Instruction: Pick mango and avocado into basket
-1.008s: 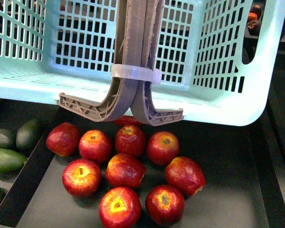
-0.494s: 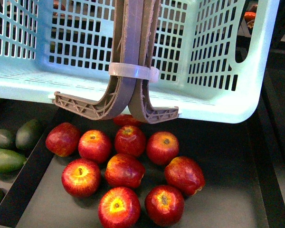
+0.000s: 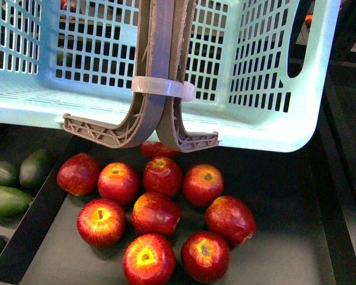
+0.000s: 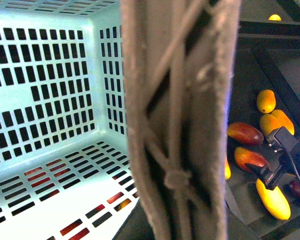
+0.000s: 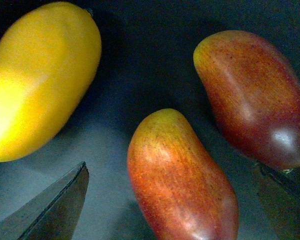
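Mango pick is the step in hand. My right gripper is spread wide w/ nothing held, jaws either side of the red-orange mango. A second red mango and a yellow mango lie close by. Left gripper is holding the basket handle. The basket hangs tilted above the apples, empty as far as I see. Next: drop lower, centre, close w/o nudging the neighbour. Avocado lies in the tray beside the apples.
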Robot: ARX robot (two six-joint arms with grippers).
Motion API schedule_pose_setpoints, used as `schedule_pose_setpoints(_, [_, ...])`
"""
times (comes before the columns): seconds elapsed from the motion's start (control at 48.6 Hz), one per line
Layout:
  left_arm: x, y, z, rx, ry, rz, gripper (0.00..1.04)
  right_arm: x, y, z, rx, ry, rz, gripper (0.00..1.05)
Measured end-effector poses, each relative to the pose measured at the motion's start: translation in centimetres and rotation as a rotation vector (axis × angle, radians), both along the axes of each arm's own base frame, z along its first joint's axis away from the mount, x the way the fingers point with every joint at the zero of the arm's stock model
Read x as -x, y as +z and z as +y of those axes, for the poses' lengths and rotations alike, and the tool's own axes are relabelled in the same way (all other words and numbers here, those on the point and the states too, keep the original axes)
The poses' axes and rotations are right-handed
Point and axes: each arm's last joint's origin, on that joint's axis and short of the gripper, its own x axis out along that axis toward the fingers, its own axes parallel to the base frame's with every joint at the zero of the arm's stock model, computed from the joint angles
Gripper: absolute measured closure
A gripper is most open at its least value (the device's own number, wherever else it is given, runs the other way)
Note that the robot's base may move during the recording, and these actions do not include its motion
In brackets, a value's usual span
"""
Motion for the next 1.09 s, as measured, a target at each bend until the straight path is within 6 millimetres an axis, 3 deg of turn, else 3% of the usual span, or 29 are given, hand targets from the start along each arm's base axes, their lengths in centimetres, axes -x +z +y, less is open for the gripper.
schedule_pose_setpoints(0.185, [0.0,0.0,0.0,0.0,0.0,0.0,0.99,-0.4,-2.4,-0.8,0.025,0.041,0.031,0.08])
schedule_pose_setpoints(0.494, [0.0,0.0,0.0,0.0,0.0,0.0,0.99,-0.8,-4.7,-2.3,0.052,0.028,0.04,0.08])
schedule_pose_setpoints(0.967, [0.0,0.0,0.0,0.0,0.0,0.0,0.99,-1.5,-6.1,-2.9,0.019,-0.053,-0.002,0.08])
schedule_pose_setpoints(1.09, [0.0,0.0,0.0,0.0,0.0,0.0,0.99,-1.6,-6.2,-2.8,0.011,-0.069,-0.008,0.25])
